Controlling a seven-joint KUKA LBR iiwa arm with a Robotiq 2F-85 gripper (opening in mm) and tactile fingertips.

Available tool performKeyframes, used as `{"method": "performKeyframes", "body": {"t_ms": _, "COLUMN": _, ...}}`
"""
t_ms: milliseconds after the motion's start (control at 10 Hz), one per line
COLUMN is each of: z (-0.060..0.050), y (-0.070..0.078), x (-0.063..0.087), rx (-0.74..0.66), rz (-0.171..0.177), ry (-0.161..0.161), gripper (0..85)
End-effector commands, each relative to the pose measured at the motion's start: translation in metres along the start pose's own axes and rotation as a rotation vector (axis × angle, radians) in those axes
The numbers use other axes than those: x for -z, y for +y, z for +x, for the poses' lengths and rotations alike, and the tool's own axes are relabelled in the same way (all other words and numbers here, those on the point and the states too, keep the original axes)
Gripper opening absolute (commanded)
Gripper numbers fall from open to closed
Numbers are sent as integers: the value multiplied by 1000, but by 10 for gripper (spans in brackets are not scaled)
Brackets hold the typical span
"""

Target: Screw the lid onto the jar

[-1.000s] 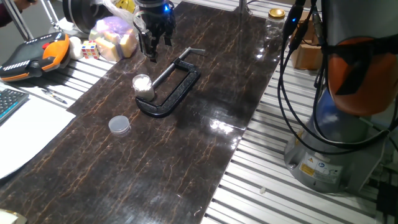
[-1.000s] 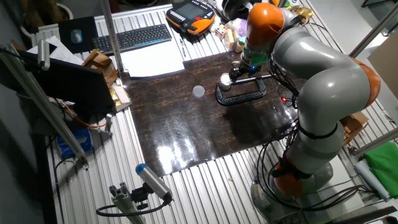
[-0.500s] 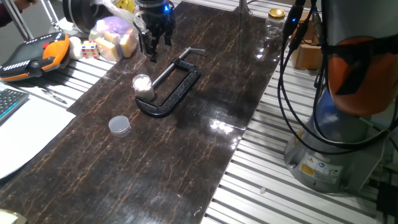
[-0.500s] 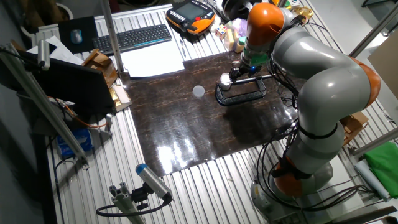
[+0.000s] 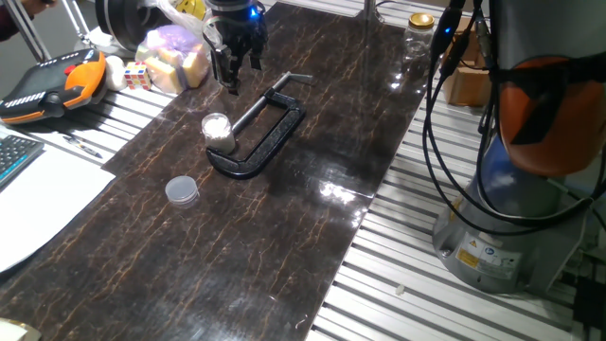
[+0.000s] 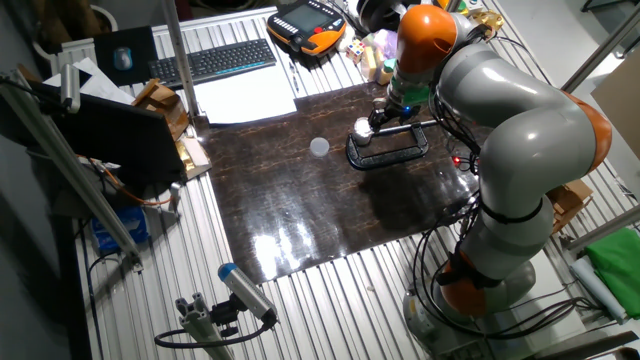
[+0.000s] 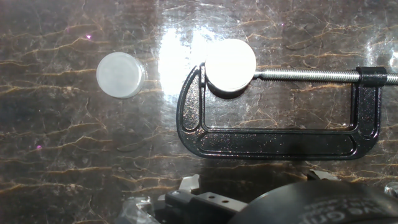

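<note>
Black two-finger gripper (image 5: 231, 68) hung upper left, fingers wide open; small shiny clear jar (image 5: 217, 132) sat in black C-clamp (image 5: 260, 137); translucent greyish-white lid (image 5: 182, 192) lower left, apart

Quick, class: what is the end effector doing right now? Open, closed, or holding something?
End effector: held above the table, holding nothing; the lid and the jar sit untouched. Its fingers are open.
</note>
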State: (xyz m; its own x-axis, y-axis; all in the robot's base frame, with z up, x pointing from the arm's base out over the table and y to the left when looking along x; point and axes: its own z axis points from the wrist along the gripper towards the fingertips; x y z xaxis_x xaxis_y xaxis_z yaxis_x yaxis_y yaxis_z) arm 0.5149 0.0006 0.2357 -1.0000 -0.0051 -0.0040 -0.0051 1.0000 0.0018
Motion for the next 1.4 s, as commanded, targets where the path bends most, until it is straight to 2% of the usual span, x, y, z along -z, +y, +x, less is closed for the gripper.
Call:
{"method": "performKeyframes", "body": {"t_ms": 0, "z": 0, "y": 0, "x": 0, "rx": 69, "rz": -44, "ry": -19, "gripper": 7}}
{"method": "performKeyframes", "body": {"t_ms": 300, "z": 2, "y": 2, "x": 4, "rx": 67, "rz": -31, "ry": -17, "gripper": 7}}
{"method": "performKeyframes", "body": {"t_ms": 800, "z": -2, "y": 8, "x": -2, "rx": 64, "rz": -27, "ry": -23, "gripper": 7}}
{"method": "performKeyframes", "body": {"t_ms": 1000, "z": -7, "y": 16, "x": -10, "rx": 55, "rz": -25, "ry": -26, "gripper": 7}}
{"method": "performKeyframes", "body": {"t_ms": 1100, "z": -9, "y": 20, "x": -16, "rx": 49, "rz": -36, "ry": -27, "gripper": 7}}
{"method": "performKeyframes", "body": {"t_ms": 1200, "z": -11, "y": 28, "x": -22, "rx": 42, "rz": -36, "ry": -29, "gripper": 7}}
{"method": "performKeyframes", "body": {"t_ms": 1300, "z": -12, "y": 40, "x": -28, "rx": 38, "rz": -19, "ry": -32, "gripper": 7}}
